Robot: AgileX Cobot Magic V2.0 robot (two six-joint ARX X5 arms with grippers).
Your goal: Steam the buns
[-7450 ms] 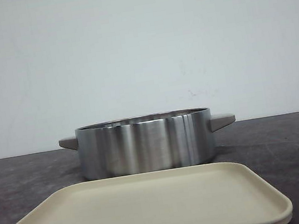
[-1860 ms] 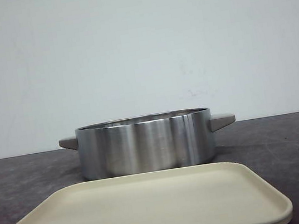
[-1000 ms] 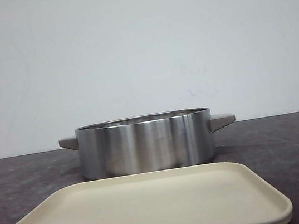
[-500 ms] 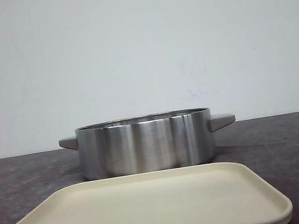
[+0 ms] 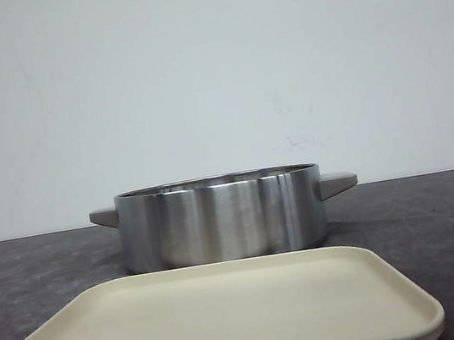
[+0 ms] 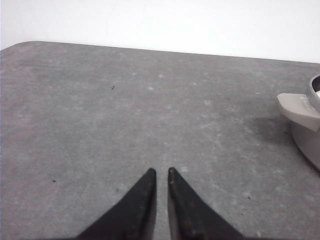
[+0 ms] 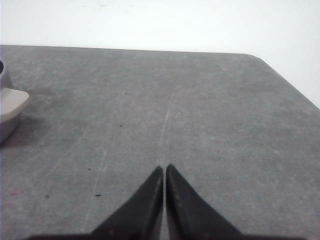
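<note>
While both arms hung over bare desk (image 6: 100, 100), the left tool (image 6: 160, 171) sat nearly closed. Right tool (image 7: 164, 167) was closed, empty. Steel pot (image 5: 221, 218) stood behind beige tray (image 5: 215, 321).

Pot interior hidden; tray and handles cut off

The steel pot (image 5: 221, 218) wall hides its inside, so no buns can be seen; the beige tray (image 5: 215, 321) in front of the pot runs off the frame's lower edge, and both wrist views crop the pot to one handle.
</note>
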